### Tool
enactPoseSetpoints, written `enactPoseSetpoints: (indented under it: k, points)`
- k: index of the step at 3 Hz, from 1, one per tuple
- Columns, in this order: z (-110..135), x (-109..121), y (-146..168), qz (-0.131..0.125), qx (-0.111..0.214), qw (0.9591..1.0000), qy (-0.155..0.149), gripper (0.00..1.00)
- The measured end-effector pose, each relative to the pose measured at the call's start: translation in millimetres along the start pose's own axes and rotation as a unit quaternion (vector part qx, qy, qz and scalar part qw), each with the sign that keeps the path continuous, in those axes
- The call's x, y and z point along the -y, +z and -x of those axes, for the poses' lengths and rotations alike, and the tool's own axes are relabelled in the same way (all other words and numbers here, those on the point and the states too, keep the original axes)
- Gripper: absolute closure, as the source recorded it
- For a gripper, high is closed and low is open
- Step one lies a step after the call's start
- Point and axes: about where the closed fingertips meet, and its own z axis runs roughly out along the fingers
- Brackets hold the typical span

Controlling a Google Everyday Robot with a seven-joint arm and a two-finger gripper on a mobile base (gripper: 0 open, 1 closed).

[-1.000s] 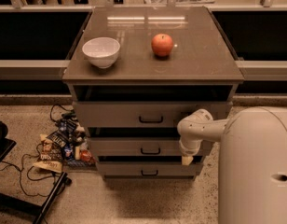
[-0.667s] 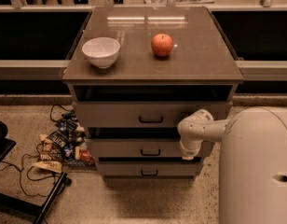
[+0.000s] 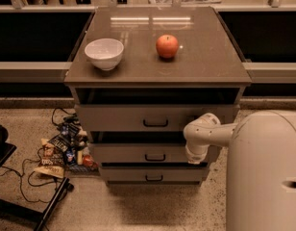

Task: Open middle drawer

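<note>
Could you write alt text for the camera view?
A white robot arm reaches from the right toward a grey three-drawer cabinet, its gripper at the right end of the middle drawer. A white bowl and a red apple sit on top; cables and packets litter the floor left.

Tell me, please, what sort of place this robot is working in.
Probably a lab or office test area: a drawer cabinet holding a bowl and an apple, snack packets and cables loose on the floor, and the gripper at the middle drawer's right end.
</note>
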Motion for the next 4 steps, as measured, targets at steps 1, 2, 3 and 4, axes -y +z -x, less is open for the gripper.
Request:
enactPoseSetpoints:
  k: [1, 2, 3, 4]
  points:
    - [0.0, 0.1, -0.7, 0.0, 0.0, 1.0, 0.0, 1.0]
    - [0.0, 0.3, -2.8, 0.0, 0.0, 1.0, 0.0, 1.0]
    - [0.0, 0.4, -4.2, 0.0, 0.0, 1.0, 0.0, 1.0]
    - [0.0, 0.4, -4.6, 0.0, 0.0, 1.0, 0.0, 1.0]
